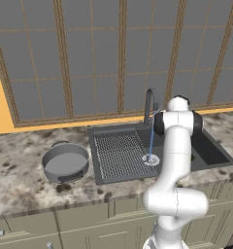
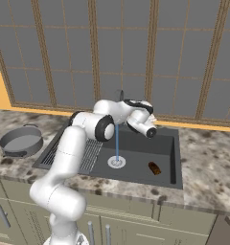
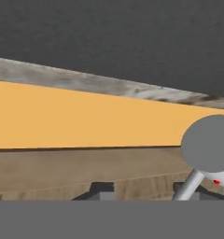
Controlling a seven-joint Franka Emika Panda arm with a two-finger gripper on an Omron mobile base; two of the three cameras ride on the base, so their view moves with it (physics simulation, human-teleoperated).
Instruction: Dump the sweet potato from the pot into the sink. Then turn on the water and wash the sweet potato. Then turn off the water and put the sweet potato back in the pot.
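My arm rises from the front of the desk (image 2: 203,158) and bends over the sink (image 2: 167,143), which is sunk into the desk's middle and reaches nearly from its front edge to its back edge. Closest to the front wall of the basin, toward its right end, lies the sweet potato (image 2: 155,168); its long axis runs slantwise across the basin floor, one dark end toward the front right corner and the other toward the back left. Just left of it, apart from it, a thin stream of water (image 2: 117,143) falls straight down onto the round drain (image 2: 116,162). The ribbed draining grid (image 1: 119,151) fills the left part of the basin. The pot (image 1: 65,162) stands upright on the desk beside the sink's left rim, its inside bare grey. Further back, my fingers (image 3: 144,189) sit up near the faucet (image 1: 148,104) at the sink's back edge; in the hand view their two dark tips stand apart with a gap between them, the faucet's grey lever knob (image 3: 208,144) just above the right tip, and I cannot tell whether they touch it.
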